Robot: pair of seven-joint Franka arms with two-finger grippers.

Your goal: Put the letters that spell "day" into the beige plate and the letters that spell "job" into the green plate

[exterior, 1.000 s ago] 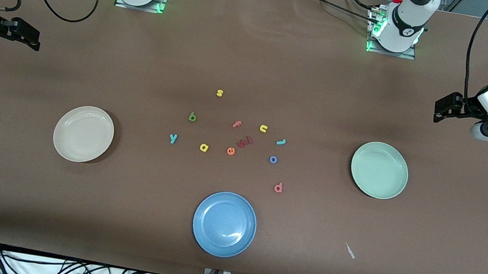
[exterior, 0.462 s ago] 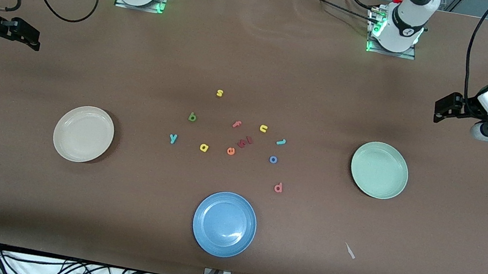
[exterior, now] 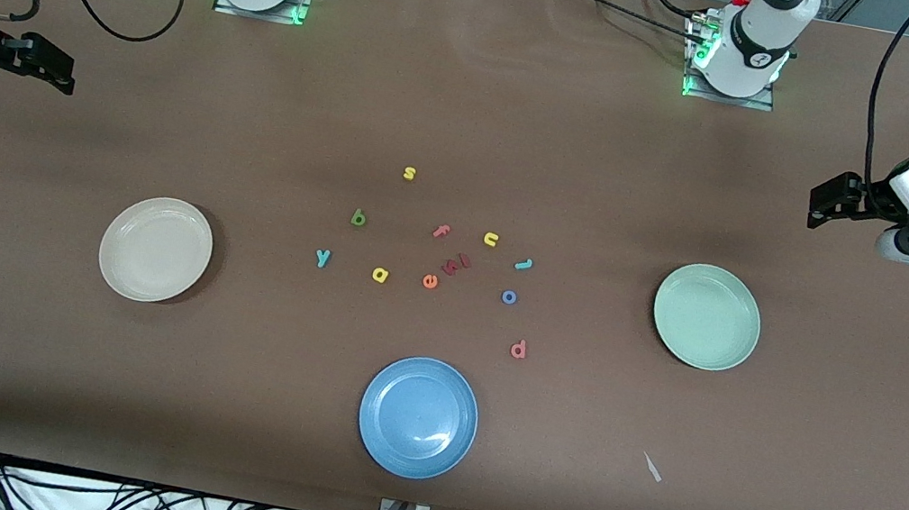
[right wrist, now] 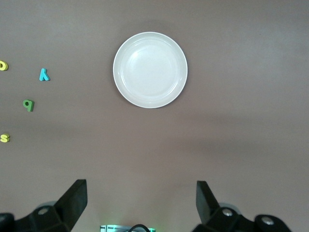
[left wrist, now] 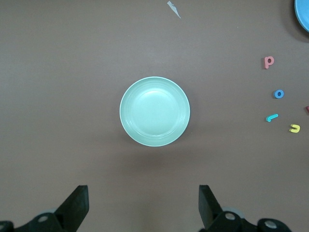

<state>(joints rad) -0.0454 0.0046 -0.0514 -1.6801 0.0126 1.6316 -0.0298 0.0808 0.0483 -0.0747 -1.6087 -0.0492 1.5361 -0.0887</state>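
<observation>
Nothing has shifted over the last second: both arms wait at the table's ends and no letter has moved, so the sorting has not begun. The left gripper (left wrist: 140,208) hangs with its fingers apart near the green plate (exterior: 706,317); the right gripper (right wrist: 140,205) does the same near the beige plate (exterior: 155,249).

Both plates are empty. The green b (exterior: 358,218), y (exterior: 322,257) and a (exterior: 379,274) lie mid-tabletop toward the beige plate. The j (exterior: 522,263), o (exterior: 509,296) and red d (exterior: 518,349) lie toward the green plate; the j's hook is hard to read.
</observation>
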